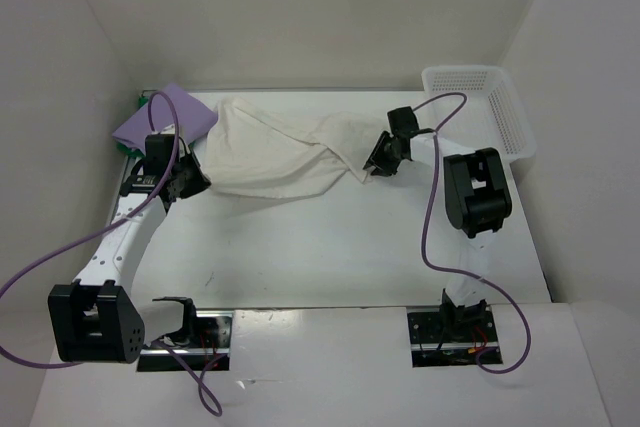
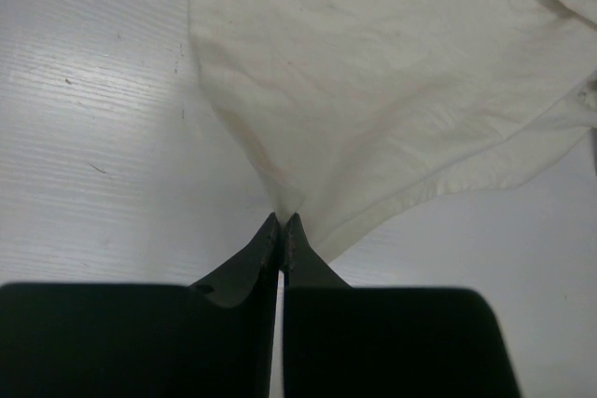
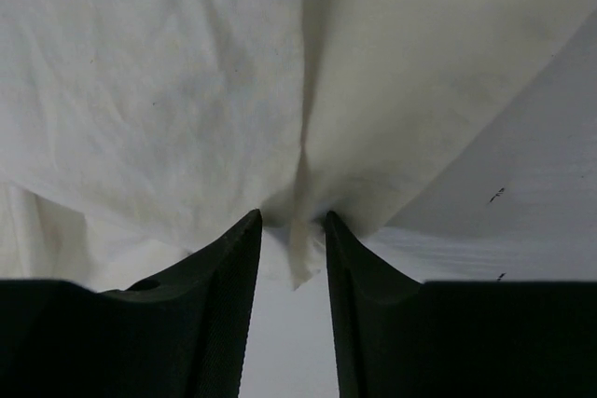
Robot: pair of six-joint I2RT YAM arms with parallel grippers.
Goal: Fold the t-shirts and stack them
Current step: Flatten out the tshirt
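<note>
Counter [image 1: 330, 267]: white, with work concentrated in its far half. Cream-white t-shirt [image 1: 270, 152] lies rumpled and stretched across the far middle, from about 10 o'clock toward 1 o'clock, not yet flat and with no clean fold visible. White lattice basket [image 1: 510, 112] stands at 2 o'clock, apart from the cloth. Lavender t-shirt [image 1: 165, 117] sits folded in the 10 o'clock corner, with a sliver of green t-shirt [image 1: 127, 148] showing under it; I read these two as already stacked, so the cream one is the last. My left tool [image 2: 282, 228] is fully closed, with the shirt's left edge pinched at the very tips and the cloth fanning away from them. My right tool [image 3: 292, 223] stands partly open at the shirt's right end; a narrow ridge of cloth runs between the jaws but neither appears to press on it, so I count it as not gripped. Step in hand, as I judge it: spreading the cream shirt before folding. Next move calls for the right tool to close on that ridge, then both to draw apart evenly so the cloth lies flat.
</note>
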